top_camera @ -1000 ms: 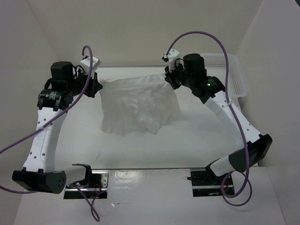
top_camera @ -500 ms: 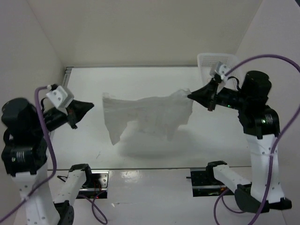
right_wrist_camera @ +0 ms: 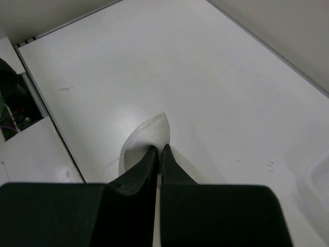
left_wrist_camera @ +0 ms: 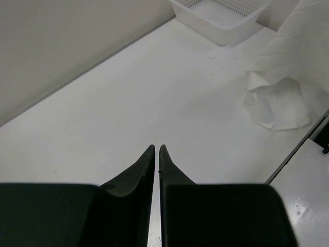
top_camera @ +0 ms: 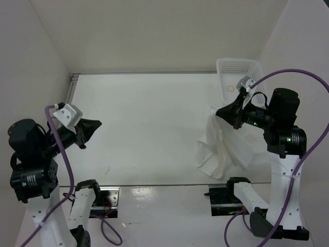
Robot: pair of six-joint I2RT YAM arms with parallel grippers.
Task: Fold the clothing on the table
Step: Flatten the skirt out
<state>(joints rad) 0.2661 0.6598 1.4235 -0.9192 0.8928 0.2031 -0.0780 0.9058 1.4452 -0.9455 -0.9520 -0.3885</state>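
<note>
Right end effector (top_camera: pixel 220 111) is pinched tight on a fold of the clothing (top_camera: pixel 218 149), right of centre in the overhead view. The fabric hangs from my tips in a limp drape. Its lower part lies bunched on the worktop (top_camera: pixel 149 113), close to the near edge at lower right.

Left end effector (top_camera: pixel 96 124) hovers at far left, well apart from the cloth. Its tips are drawn to a thin slit with nothing between them.

Handling, my guess: thin, light, soft, no stiffness. It will sag and crumple, and a pinch on one layer may slip. A hem or a corner looks like the better hold, one per side, so it can be spread flat.

Room: broad bare worktop across centre and left. The basket (top_camera: pixel 237 66) sits upper right, beyond my right end effector. The cloth heap is near the front edge and could slide off.
</note>
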